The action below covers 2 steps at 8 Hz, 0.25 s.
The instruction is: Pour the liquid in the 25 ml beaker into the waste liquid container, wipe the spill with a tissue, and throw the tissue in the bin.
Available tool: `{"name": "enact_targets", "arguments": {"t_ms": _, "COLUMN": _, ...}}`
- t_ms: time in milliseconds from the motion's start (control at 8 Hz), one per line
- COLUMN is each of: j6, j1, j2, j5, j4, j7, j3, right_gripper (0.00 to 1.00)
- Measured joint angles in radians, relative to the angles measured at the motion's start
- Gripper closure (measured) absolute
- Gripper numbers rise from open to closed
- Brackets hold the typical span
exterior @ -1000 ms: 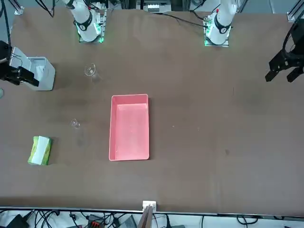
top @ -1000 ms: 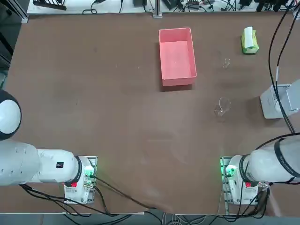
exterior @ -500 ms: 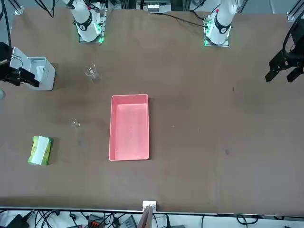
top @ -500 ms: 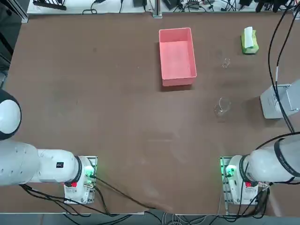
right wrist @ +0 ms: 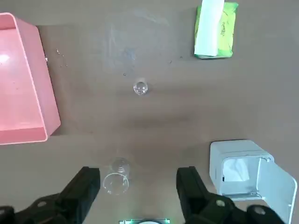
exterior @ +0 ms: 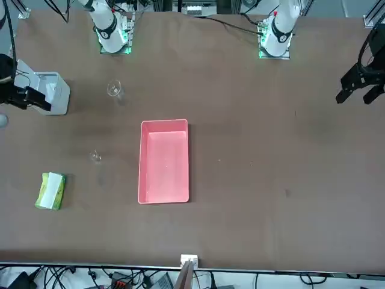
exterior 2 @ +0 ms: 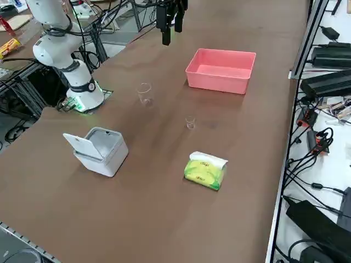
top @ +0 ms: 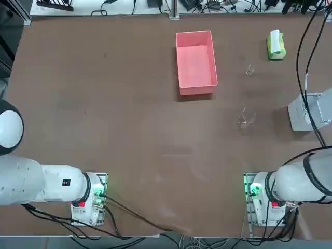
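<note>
Right gripper (right wrist: pixel 138 186) hovering high above the table, fingers (right wrist: pixel 86 184) standing wide apart and holding nothing.
You are seeing the 25 ml beaker (right wrist: pixel 140 87) standing upright in open tabletop, between the waste liquid container (top: pixel 195 62) and the green tissue pack (top: pixel 276 45); the bin (exterior 2: pixel 101 149) is sitting near the table's right edge, lid open.

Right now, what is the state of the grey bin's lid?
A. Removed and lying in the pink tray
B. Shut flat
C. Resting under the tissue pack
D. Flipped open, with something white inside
D: the bin has its lid swung open beside it, and something white shows inside, seen past the open right gripper.
</note>
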Motion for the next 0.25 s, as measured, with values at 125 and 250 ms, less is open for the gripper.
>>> {"name": "enact_targets", "arguments": {"t_ms": 125, "j6": 0.000, "j1": -0.001, "j2": 0.000, "j5": 0.000, "j4": 0.000, "j7": 0.000, "j3": 0.000, "right_gripper": 0.00}}
{"name": "enact_targets", "arguments": {"t_ms": 250, "j6": 0.000, "j1": -0.001, "j2": 0.000, "j5": 0.000, "j4": 0.000, "j7": 0.000, "j3": 0.000, "right_gripper": 0.00}}
